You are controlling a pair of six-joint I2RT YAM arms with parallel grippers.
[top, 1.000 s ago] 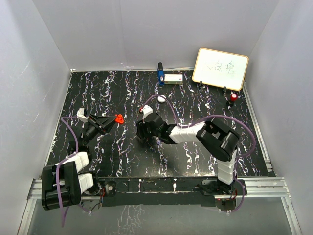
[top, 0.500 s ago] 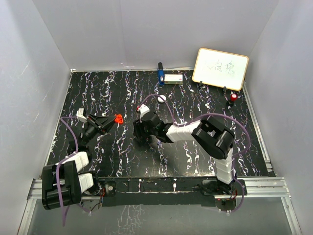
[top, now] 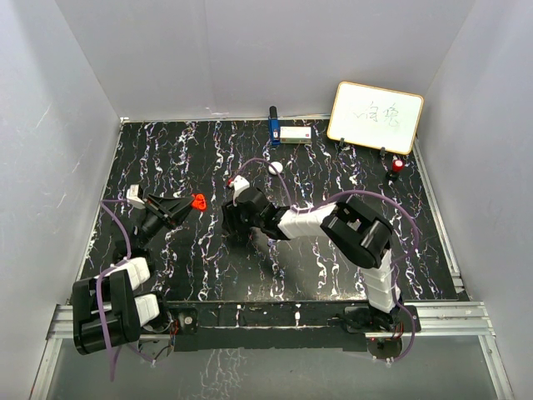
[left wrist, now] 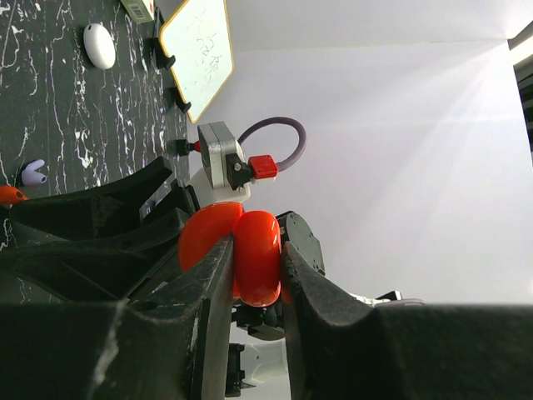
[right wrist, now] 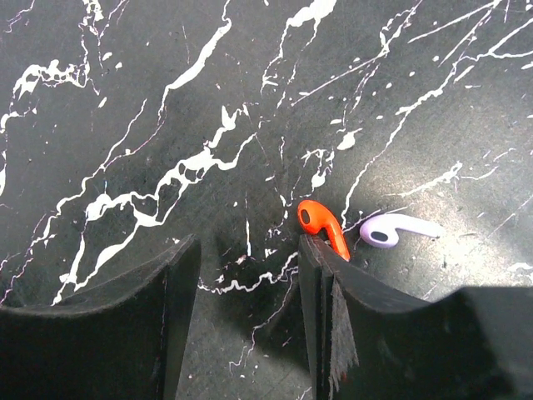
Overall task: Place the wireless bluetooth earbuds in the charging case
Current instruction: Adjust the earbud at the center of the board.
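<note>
Right gripper (right wrist: 247, 250) partway open, red earbud (right wrist: 323, 227) against its finger's outer side, stem slanting toward that finger. Pale earbud (right wrist: 398, 229) just beyond, lying crosswise. Left gripper (left wrist: 256, 246) clamped on red charging case (left wrist: 210, 235).

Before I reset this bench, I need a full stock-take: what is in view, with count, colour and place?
charging case: one, red, clamped in the left end effector
red earbud: one, on the table by a right fingertip
lilac earbud: one, pale, lying just beside the red one
oval pod: one, white, centre of the table towards the back
whiteboard: one, white, standing at the back right
box: one, white, back edge
blue object: one, beside the box
red-topped object: one, right edge, too small to identify
table: one, black with white veins
left end effector: shut on the case
right end effector: open, nothing between its fingers
</note>
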